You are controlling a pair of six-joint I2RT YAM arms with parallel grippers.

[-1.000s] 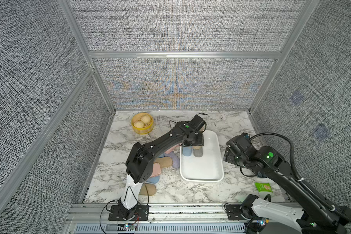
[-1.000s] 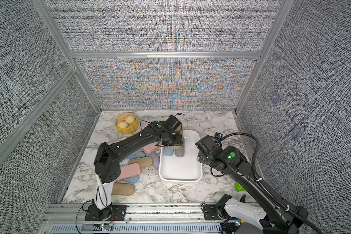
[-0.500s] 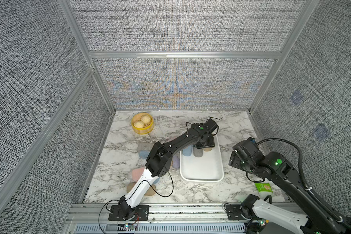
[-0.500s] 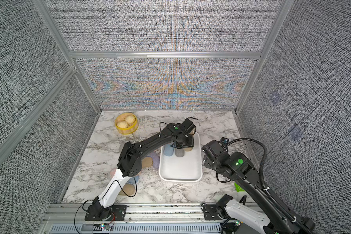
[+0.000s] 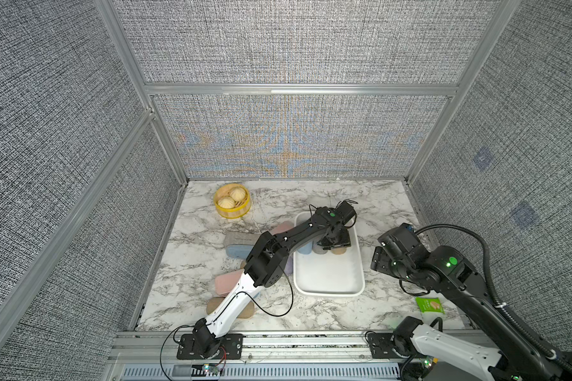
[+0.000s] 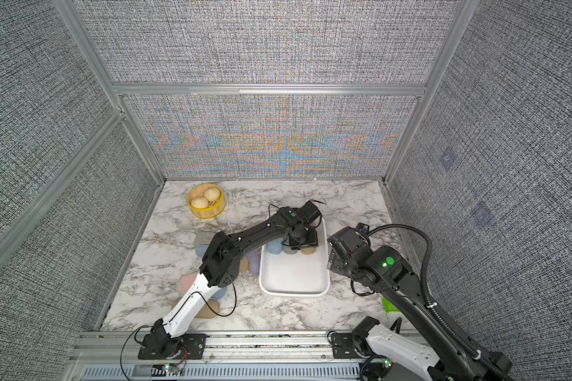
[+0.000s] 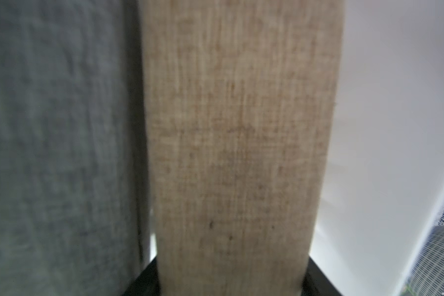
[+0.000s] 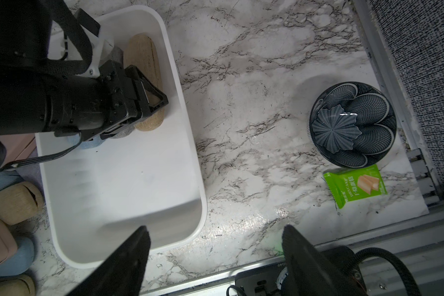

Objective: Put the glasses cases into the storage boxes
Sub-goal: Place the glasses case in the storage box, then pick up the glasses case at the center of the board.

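The white storage box (image 5: 329, 290) (image 6: 294, 293) (image 8: 195, 153) holds three glasses cases side by side at its far end: blue (image 5: 304, 249), grey (image 7: 49, 128) and tan (image 7: 241, 128) (image 8: 144, 51). My left gripper (image 5: 336, 242) (image 8: 149, 102) reaches down into the box. Its jaws sit against both long sides of the tan case, which lies next to the grey one. My right gripper (image 8: 215, 228) (image 5: 378, 259) hangs open and empty to the right of the box. Several more cases lie left of the box, among them grey-blue (image 5: 238, 245), pink (image 5: 227, 283) and tan (image 5: 215, 305), partly hidden by the left arm.
A yellow steamer basket (image 5: 232, 201) with buns stands at the back left. A dark patterned bowl (image 8: 351, 125) and a green snack packet (image 8: 354, 185) lie at the right edge of the marble table. Grey walls close in three sides.
The left arm has lowered into the box, bringing the tan case down beside the grey one. The right arm has barely moved.
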